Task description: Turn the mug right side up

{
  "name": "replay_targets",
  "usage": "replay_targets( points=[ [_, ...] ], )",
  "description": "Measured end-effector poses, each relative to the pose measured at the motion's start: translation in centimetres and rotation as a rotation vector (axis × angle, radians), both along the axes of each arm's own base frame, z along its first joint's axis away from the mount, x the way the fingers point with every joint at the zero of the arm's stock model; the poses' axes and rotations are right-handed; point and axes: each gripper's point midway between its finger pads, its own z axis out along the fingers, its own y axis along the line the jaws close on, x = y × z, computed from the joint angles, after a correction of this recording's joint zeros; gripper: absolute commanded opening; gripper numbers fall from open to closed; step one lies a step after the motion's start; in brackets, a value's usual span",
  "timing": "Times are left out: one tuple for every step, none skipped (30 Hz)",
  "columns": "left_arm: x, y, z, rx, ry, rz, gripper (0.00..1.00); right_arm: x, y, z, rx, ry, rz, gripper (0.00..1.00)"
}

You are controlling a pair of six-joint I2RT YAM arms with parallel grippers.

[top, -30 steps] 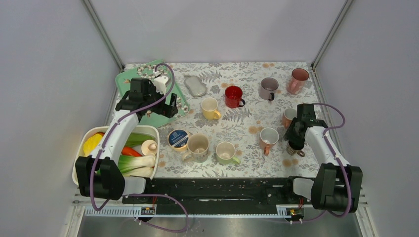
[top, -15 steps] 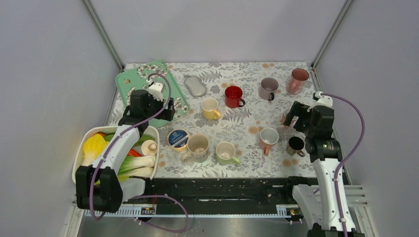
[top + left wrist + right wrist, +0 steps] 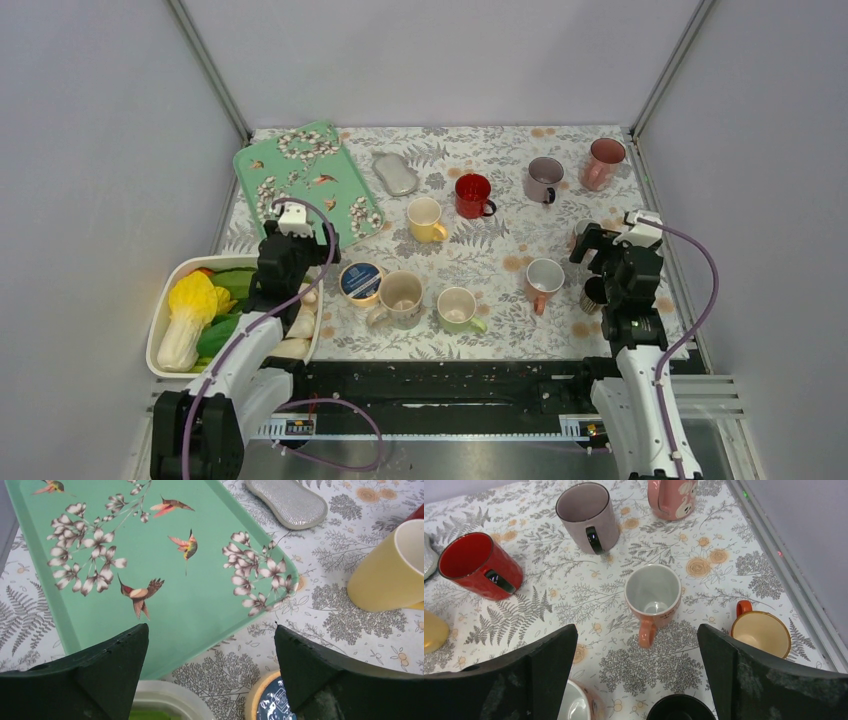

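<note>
White fern-print desk (image 3: 490, 250) carries everything; left end effector (image 3: 209, 630) and right end effector (image 3: 636, 630) both gape wide, gripping nothing; black mug (image 3: 680, 708) stands mouth-up on the desk just beneath the right one, so the turn reads done, nothing visibly left.
</note>
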Motion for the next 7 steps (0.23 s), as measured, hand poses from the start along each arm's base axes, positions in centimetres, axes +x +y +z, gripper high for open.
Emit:
replay_targets(
  points=[
    [-0.3, 0.1, -0.3, -0.002, -0.008, 0.005, 0.99, 0.0, -0.1, 0.1, -0.002, -0.010, -0.004, 0.99],
    [-0.5, 0.2, -0.6, -0.002, -0.011, 0.008, 0.99, 0.0, -0.1, 0.4, -0.004, -0.028, -0.005, 0.99],
    [-0.6, 0.2, -0.7, -0.003, -0.016, 0.010, 0.99, 0.1, -0.1, 0.6, -0.004, -0.041, -0.004, 0.99],
    [-0.8, 0.3, -0.9, -0.004, -0.021, 0.013, 0.99, 0.1, -0.1, 0.9, -0.005, -0.053, -0.004, 0.99],
    [-0.8, 0.3, -0.8, -0.005, -0.030, 0.013, 0.99, 0.2, -0.1, 1.2, -0.005, -0.065, -0.004, 0.99],
    [-0.9, 0.3, -0.8, -0.005, -0.037, 0.013, 0.99, 0.3, -0.1, 1.5, -0.006, -0.074, -0.003, 0.99],
    [-0.9, 0.3, -0.7, -0.005, -0.044, 0.013, 0.99, 0.3, -0.1, 1.6, -0.006, -0.080, -0.002, 0.99]
  ],
)
